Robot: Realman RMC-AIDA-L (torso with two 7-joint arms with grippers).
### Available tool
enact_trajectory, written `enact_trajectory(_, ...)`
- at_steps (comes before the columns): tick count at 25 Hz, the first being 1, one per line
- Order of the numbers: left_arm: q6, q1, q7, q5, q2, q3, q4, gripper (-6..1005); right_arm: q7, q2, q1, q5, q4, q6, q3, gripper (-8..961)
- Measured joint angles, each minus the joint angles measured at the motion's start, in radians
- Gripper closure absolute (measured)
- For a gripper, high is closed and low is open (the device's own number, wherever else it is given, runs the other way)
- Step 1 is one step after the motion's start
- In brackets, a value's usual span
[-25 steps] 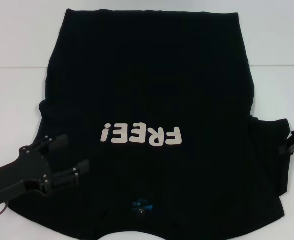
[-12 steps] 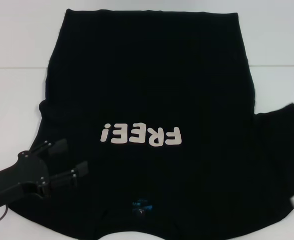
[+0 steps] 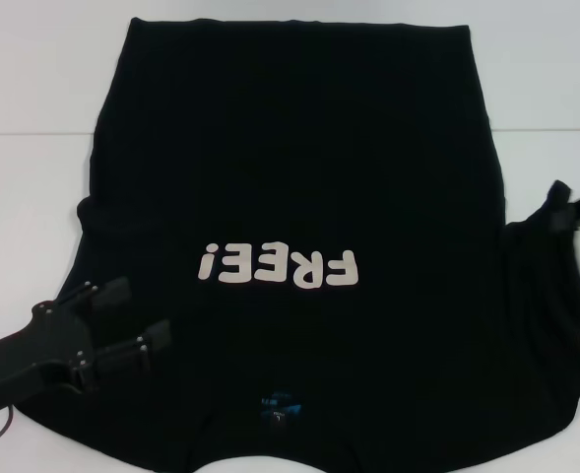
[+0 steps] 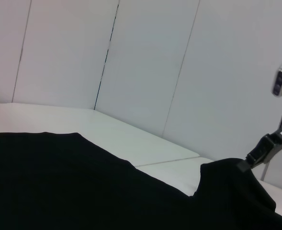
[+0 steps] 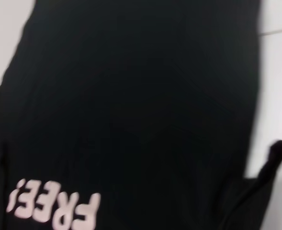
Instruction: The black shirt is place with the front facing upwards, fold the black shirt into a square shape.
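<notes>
From the head view, the black shirt lies spread front-up over the white bench, its collar toward the robot. The white blocky print "FREE!" reads upside down from here, and a small blue neck label sits just inside the collar; its writing is too small to read. The left gripper hovers over the shirt's left sleeve area near the robot, its fingers spread apart with nothing between them. At the picture's right edge the right gripper pinches the tip of the right sleeve, which stands lifted off the bench in a peak. In the left wrist view, the black shirt fills the lower part against the white bench and pale wall panels, while the right gripper farther off is closed on the raised sleeve point. In the right wrist view, the black shirt stretches away with the "FREE!" print legible, upside down, and the lifted sleeve tip is blurred.
</notes>
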Motion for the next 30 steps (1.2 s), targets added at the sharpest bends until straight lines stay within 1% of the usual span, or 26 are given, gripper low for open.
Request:
enact_trajectory(10,-0.003,0.002,0.0,0.005,0.0,0.0,0.003,80,0.002,0.063,0.121,-0.002,0.06,0.034,-0.122,803)
enact_trajectory(13,-0.005,0.002,0.0,0.006,0.0,0.0,0.002,80,0.015,0.074,0.138,-0.003,0.085,0.06,-0.134,794)
enact_trajectory(16,-0.009,0.002,0.002,0.007,0.0,0.0,0.002,80,0.014,0.077,0.143,0.019,0.103,0.072,-0.131,785)
enact_trajectory(18,-0.01,0.002,0.002,0.007,0.0,0.0,0.002,80,0.0,0.079,0.135,0.064,0.109,0.074,-0.13,779)
enact_trajectory(19,-0.01,0.002,0.002,0.007,0.0,0.0,0.002,79,-0.013,0.078,0.127,0.112,0.118,0.074,-0.13,776)
enact_trajectory(22,-0.011,0.002,0.001,0.005,0.0,0.0,0.002,79,-0.075,0.065,0.096,0.271,0.17,0.076,-0.125,768)
enact_trajectory(26,-0.011,0.002,-0.001,0.001,0.0,-0.006,-0.002,79,-0.163,0.05,0.054,0.41,0.23,0.091,-0.114,756)
enact_trajectory(28,-0.009,0.002,-0.021,0.001,0.0,-0.016,-0.002,79,-0.214,0.049,0.034,0.443,0.24,0.094,-0.114,672)
enact_trajectory(30,-0.005,0.0,-0.07,0.001,0.003,-0.023,0.002,79,-0.299,0.054,0.008,0.467,0.246,0.091,-0.114,589)
